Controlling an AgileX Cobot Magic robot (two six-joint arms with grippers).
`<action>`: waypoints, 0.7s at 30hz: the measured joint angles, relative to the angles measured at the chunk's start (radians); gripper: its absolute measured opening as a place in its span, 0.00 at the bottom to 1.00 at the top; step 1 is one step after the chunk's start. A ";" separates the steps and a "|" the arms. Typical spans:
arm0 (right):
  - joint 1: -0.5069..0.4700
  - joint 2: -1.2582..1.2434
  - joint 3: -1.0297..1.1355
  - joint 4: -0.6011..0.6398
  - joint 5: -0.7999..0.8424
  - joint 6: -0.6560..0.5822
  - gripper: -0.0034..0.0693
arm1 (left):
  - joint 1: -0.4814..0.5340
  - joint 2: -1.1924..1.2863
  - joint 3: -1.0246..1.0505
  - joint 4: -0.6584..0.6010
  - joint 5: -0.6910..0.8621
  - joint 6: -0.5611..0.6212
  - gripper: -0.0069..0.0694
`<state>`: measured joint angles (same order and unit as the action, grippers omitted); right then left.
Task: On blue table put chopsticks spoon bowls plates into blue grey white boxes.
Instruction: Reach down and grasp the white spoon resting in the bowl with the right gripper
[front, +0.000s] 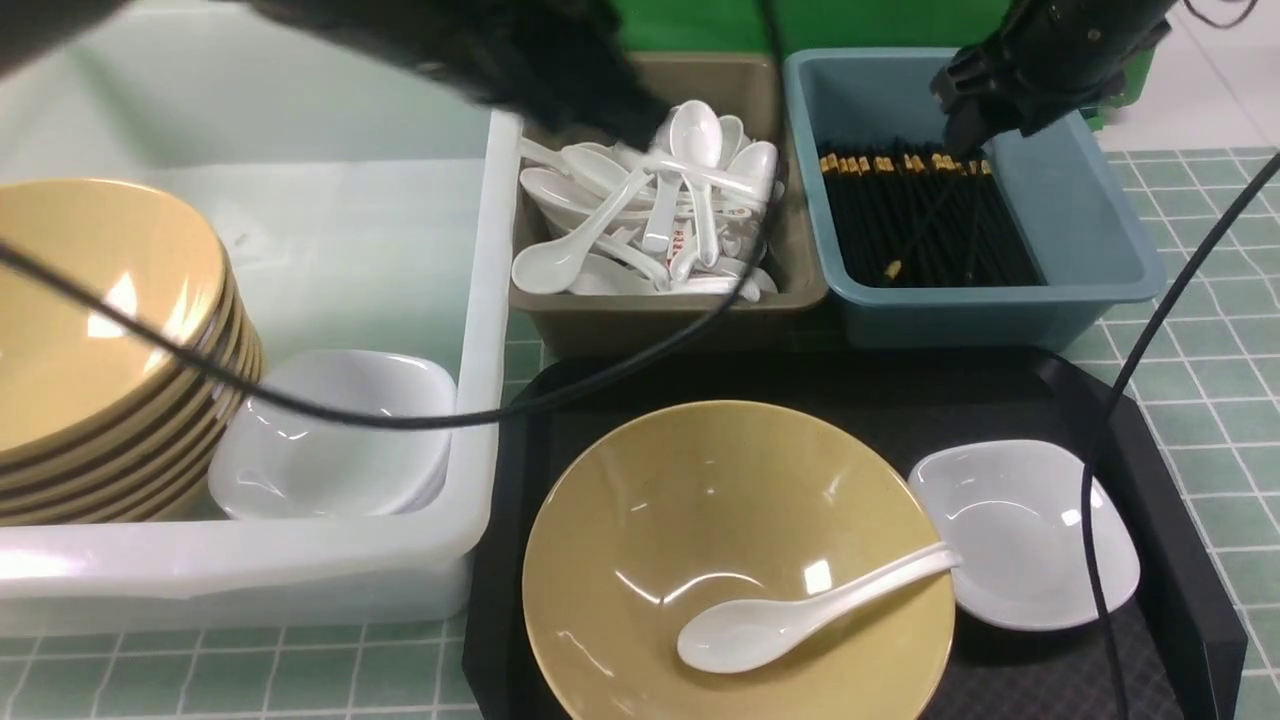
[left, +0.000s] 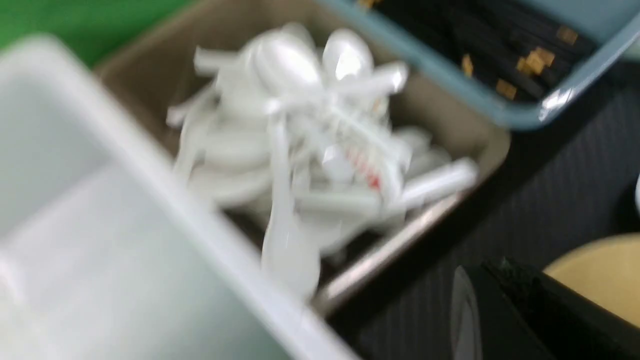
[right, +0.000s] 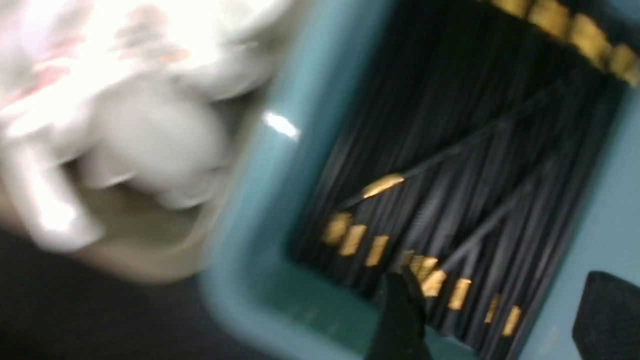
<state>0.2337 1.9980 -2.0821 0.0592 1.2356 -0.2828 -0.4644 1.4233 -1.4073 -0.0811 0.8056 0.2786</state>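
**Operator:** Where did that leave my grippers?

**Spotter:** Your right gripper (right: 500, 305) hung over the blue box (front: 950, 315), fingers (right: 400, 310) spread wide with nothing between them. The chopsticks (front: 930, 220) lay in that box beneath it. Your left gripper (left: 505, 280) was closed and, as far as I could tell, empty, above the grey box (front: 660, 310) and its heaped spoons (front: 650, 210).

**Operator:** And what was left out?

**Spotter:** On the black tray (front: 900, 385) you had a yellow bowl (front: 700, 480) with the spoon (front: 790, 615) lying in it. Its handle was propped over the rim, toward the white plate (front: 1020, 530) just beside.

**Operator:** How would that spoon handle?

**Spotter:** I judged it light, hard and slippery with glaze, so it could chip if dropped. You would do best to pinch the handle where it stood clear of the rim, not the scoop.

**Operator:** Which view helped you most?

**Spotter:** The front view gave you the whole layout but hid how far the right fingers were spread. The right wrist view showed that, though blurred. The left wrist view, also blurred, showed the spoons' box and the bowl's edge.
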 joint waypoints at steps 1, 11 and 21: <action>0.017 -0.023 0.017 0.003 0.002 -0.016 0.72 | 0.011 -0.018 0.023 -0.004 0.005 0.000 0.07; 0.232 -0.271 0.267 0.022 0.011 -0.196 0.72 | 0.068 -0.258 0.307 -0.030 0.017 0.050 0.07; 0.457 -0.347 0.548 0.023 0.010 -0.515 0.72 | 0.068 -0.302 0.423 -0.150 0.021 0.154 0.07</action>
<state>0.6906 1.6505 -1.5339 0.0822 1.2453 -0.7979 -0.3963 1.1212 -0.9846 -0.2313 0.8266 0.4331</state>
